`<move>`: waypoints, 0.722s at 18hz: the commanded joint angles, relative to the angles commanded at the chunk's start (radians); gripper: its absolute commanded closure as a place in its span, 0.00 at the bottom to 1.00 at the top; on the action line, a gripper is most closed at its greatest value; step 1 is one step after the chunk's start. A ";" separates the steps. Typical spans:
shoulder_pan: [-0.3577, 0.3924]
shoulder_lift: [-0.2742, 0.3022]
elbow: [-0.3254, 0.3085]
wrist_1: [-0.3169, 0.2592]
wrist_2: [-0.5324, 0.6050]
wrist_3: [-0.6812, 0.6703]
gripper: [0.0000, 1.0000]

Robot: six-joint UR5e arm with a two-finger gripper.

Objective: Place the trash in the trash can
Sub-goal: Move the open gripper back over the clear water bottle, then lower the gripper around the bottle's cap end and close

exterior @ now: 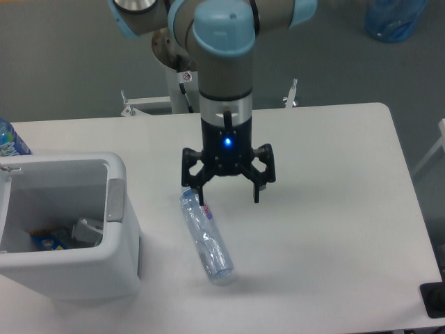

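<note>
We see the gripper [229, 194] with fingers spread apart, empty, above the table [334, 195]. The crushed bottle [206, 234] lies flat beside the trash can [69, 268]; its red-and-white label near the left fingertip is unreadable to us.
</note>
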 joint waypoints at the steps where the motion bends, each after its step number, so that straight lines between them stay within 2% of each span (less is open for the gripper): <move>1: 0.000 -0.014 0.000 0.005 0.003 -0.013 0.00; 7: -0.002 -0.097 -0.004 0.040 0.006 -0.022 0.00; 13: -0.009 -0.187 0.003 0.051 0.002 -0.053 0.00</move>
